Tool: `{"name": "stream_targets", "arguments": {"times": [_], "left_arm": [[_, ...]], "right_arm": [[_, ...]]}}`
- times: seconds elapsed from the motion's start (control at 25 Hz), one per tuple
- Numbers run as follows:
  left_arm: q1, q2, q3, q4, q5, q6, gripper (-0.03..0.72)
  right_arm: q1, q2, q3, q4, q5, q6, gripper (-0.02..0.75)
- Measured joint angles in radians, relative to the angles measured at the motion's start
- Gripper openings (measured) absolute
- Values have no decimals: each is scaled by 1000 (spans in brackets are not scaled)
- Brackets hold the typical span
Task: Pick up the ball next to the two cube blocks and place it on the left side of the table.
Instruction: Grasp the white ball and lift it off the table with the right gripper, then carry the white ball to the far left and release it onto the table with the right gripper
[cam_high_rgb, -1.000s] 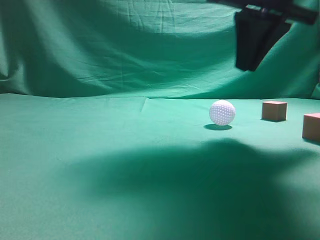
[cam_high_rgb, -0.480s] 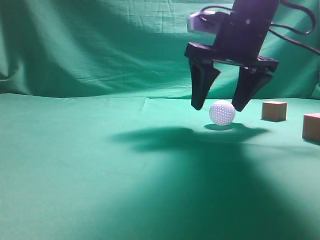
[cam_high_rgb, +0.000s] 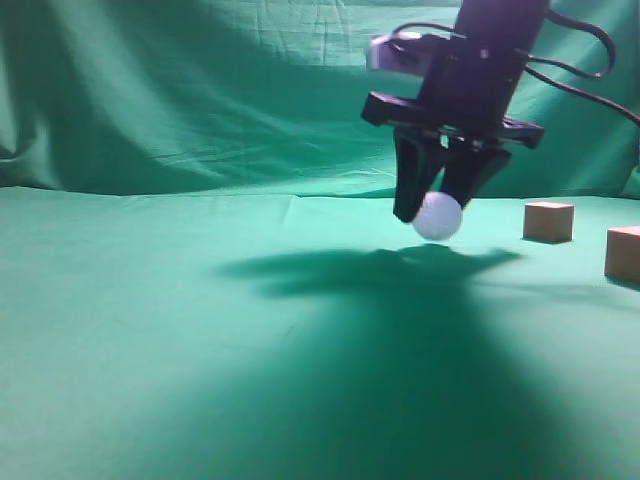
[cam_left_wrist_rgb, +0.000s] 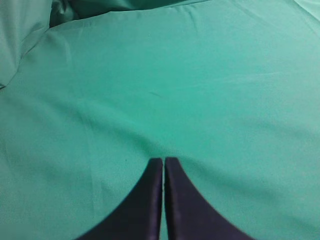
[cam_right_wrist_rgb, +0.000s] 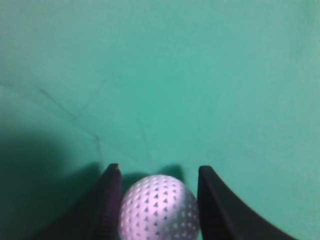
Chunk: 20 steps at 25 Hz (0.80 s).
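Note:
The white dimpled ball (cam_high_rgb: 438, 218) sits between the two black fingers of my right gripper (cam_high_rgb: 436, 209), which is shut on it and holds it just above the green table (cam_high_rgb: 150, 350); its shadow lies on the cloth below. In the right wrist view the ball (cam_right_wrist_rgb: 159, 210) fills the gap between the fingers of the right gripper (cam_right_wrist_rgb: 159, 169). The two reddish-brown cube blocks (cam_high_rgb: 549, 221) (cam_high_rgb: 624, 252) stand to the right of the ball. My left gripper (cam_left_wrist_rgb: 163, 161) is shut and empty over bare cloth; it does not show in the exterior view.
A draped green backdrop (cam_high_rgb: 200, 90) hangs behind the table. The right arm's cables (cam_high_rgb: 590, 70) loop at the upper right. The arm casts a broad dark shadow (cam_high_rgb: 400, 340) over the middle of the cloth.
My right gripper came down around the ball, closed on it and raised it slightly, a little to the left. The cubes have not moved.

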Motion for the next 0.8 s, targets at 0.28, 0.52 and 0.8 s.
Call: {"name": "stream_targets", "arguments": {"times": [0.28,0.52,0.8], "left_arm": [[0,0,0,0,0,0,0],[0,0,0,0,0,0,0],[0,0,0,0,0,0,0]], "right_arm": [[168,27,-331,105,70,-48,325],[396,221,-601,141,-42,-53,325],[525,418,-704,187,-311,-55,325]]}}
